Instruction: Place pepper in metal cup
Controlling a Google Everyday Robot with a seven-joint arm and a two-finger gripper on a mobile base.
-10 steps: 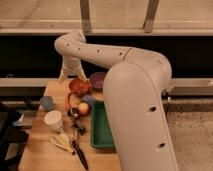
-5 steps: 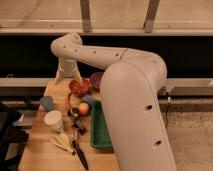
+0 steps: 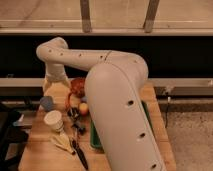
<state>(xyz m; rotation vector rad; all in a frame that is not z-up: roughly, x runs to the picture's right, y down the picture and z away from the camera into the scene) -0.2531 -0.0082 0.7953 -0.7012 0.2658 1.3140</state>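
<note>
The pepper [image 3: 68, 101] lies on the bench [image 3: 40, 150] between the metal cup [image 3: 47, 103] and a small round fruit [image 3: 83, 108], just beside a red bowl [image 3: 78, 86]. The end effector [image 3: 50, 89] hangs open (gripping nothing) behind the cup, and the bulky arm [image 3: 120, 110] hides much of the bench's right side.

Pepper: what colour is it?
The pepper is orange-red, clearest in camera view; the hand hovers back-left of it.

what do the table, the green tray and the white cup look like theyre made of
Table: wood, matte, going by its light brown tone. Tray: probably plastic, flat green. White cup: paper or plastic, matte white, unclear which. The tool hangs over the table's back left corner.
</note>
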